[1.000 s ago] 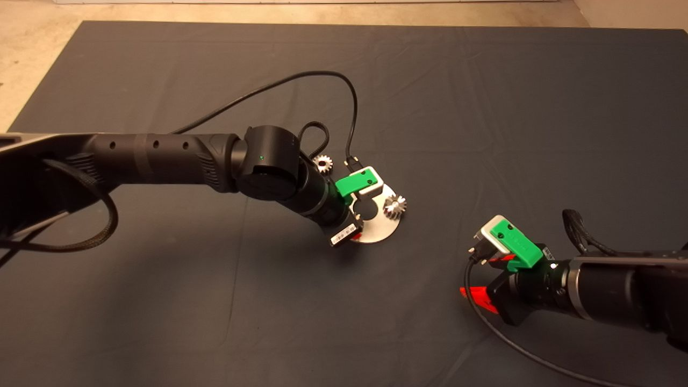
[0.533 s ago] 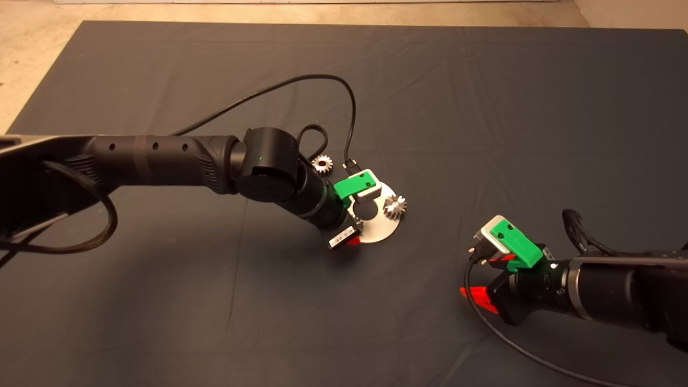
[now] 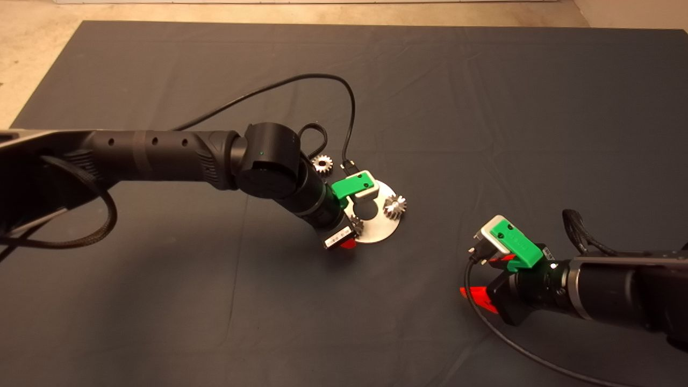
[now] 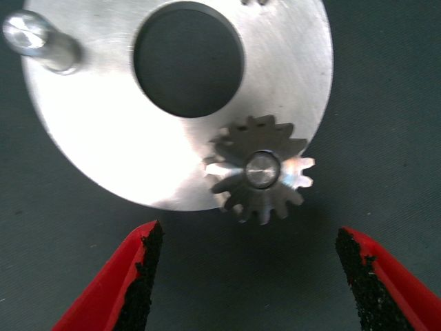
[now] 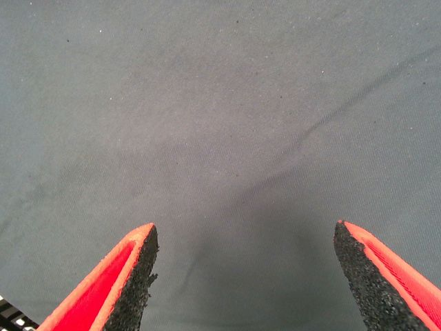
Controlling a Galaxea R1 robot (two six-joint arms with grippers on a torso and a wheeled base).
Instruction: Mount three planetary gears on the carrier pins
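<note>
The silver disc (image 3: pixel 382 228) lies mid-mat. One planetary gear (image 3: pixel 395 206) sits on its right carrier pin. A second gear (image 4: pixel 258 172) sits on the pin at the disc's (image 4: pixel 103 131) near-left edge, the pin's tip showing through its hole. My left gripper (image 4: pixel 248 231) is open just off that edge, with the gear out past its fingertips (image 4: pixel 146 265) and touching neither. In the head view the left gripper (image 3: pixel 347 239) largely hides this gear. A bare carrier pin (image 4: pixel 38 38) stands free. A third gear (image 3: pixel 322 163) lies loose on the mat behind the left wrist.
My right gripper (image 3: pixel 486 277) rests open at the lower right over bare mat (image 5: pixel 227 124), well apart from the disc. A black cable (image 3: pixel 352 107) loops above the left wrist. The mat's far edge meets a pale floor (image 3: pixel 32 64).
My left gripper has drawn back slightly to the left, off the disc's near-left edge, uncovering more of the disc. The right arm and the gears have not moved.
</note>
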